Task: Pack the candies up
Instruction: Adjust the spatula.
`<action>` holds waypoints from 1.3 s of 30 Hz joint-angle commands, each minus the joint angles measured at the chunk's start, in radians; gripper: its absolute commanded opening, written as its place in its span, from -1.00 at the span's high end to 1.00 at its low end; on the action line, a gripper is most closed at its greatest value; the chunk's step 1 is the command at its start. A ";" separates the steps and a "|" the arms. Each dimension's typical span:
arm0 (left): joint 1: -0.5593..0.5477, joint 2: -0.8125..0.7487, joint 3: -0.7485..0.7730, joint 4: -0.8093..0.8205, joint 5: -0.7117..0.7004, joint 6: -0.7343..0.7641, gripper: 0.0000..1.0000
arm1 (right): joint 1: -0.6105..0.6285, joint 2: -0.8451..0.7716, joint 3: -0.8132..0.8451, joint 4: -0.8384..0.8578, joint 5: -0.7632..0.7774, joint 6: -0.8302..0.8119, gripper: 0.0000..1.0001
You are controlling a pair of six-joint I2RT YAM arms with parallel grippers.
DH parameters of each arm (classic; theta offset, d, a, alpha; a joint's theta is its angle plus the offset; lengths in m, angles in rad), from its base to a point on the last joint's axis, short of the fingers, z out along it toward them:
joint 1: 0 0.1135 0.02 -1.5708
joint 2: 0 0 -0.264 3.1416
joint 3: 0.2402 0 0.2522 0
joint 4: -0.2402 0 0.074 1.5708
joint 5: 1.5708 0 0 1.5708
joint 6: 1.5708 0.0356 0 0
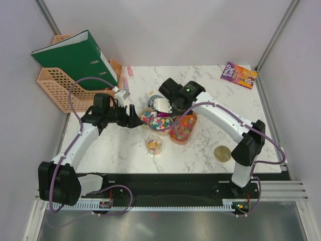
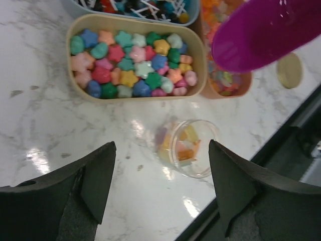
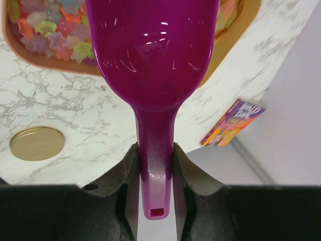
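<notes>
Here, white marble tabletop [image 1: 125,150] bearing candies [image 1: 160,123], pale grey walls [image 1: 175,30].

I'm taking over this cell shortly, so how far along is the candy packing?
Started: the jar holds a few candies, well short of full, and the lid lies off to the side. In hand: the right gripper grips the scoop over the trays; whether it is loaded can't be seen. The left gripper hangs open by the jar. Left: more scoops, then the lid.
</notes>
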 commanded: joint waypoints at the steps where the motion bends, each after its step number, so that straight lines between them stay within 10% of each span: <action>1: 0.005 0.061 0.055 0.060 0.242 -0.175 -0.61 | -0.057 -0.122 -0.123 0.055 -0.150 0.086 1.00; 25: 0.018 0.325 0.173 0.241 0.508 -0.393 -0.06 | -0.051 -0.149 -0.101 0.132 -0.230 0.109 1.00; 39: 0.018 0.388 0.175 0.359 0.687 -0.478 0.59 | -0.022 -0.109 -0.091 0.140 -0.241 0.113 1.00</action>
